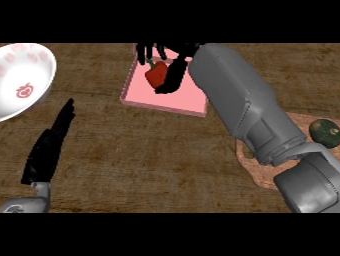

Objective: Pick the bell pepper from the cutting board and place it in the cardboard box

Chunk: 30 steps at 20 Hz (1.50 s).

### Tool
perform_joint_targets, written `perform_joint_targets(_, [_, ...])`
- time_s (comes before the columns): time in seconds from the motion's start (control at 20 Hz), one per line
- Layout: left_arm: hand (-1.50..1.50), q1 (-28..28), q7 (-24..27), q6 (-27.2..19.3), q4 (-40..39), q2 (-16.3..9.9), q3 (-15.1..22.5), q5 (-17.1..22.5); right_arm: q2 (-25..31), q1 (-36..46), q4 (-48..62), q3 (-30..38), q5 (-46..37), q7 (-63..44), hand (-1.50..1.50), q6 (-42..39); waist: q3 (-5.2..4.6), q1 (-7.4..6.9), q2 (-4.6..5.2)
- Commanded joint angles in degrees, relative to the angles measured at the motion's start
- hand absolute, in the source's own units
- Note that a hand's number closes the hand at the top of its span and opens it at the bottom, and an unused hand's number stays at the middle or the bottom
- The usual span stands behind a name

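Placing is judged under way: red bell pepper (pixel 156 73) in pink rectangular box is enclosed by curled right robot hand (pixel 167 64). Release follows; the cardboard box is seen.

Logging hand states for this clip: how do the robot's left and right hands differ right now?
The right hand is stretched far up the view over the pink box, fingers and thumb curled around the red bell pepper. The left hand sits at lower left with straight fingers, holding nothing, away from the box. Both are black hands on grey forearms.
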<state>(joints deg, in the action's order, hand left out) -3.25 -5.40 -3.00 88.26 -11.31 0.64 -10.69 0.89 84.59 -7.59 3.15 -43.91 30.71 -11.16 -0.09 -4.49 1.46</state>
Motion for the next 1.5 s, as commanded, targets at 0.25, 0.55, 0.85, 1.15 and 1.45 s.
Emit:
perform_joint_targets(0.25, [0.00, -3.7, -3.4, 0.5, 0.2, 0.6, 0.7, -0.3, -0.9, -1.1, 2.0, 2.6, 4.7, 0.3, -1.50, 1.0, 0.03, -2.07, 0.39])
perform_joint_targets(0.55, [0.00, -1.0, -1.8, 1.6, 1.8, -1.0, -0.7, 0.8, -0.9, -0.8, 0.7, 14.1, 15.3, -3.3, -1.50, 4.1, 0.09, -1.65, 0.50])
perform_joint_targets(0.85, [0.00, 0.3, 0.0, 0.3, 0.2, 0.8, 0.3, -0.2, 4.3, -0.5, 1.0, 22.4, 23.7, -4.4, -1.50, -4.2, 0.08, -0.60, 0.59])
perform_joint_targets(1.15, [0.00, -0.8, -0.9, -0.1, 1.7, 0.8, 0.8, -1.1, 13.4, -3.2, 0.6, 25.4, 26.0, -5.4, -1.50, -3.0, 0.15, -1.90, 1.73])
perform_joint_targets(1.45, [0.00, -0.9, 0.4, 0.8, 1.3, 0.6, 0.6, -0.3, 21.9, -3.6, 0.9, 28.2, 28.4, -8.5, -1.50, -7.5, 0.22, -2.84, 2.20])
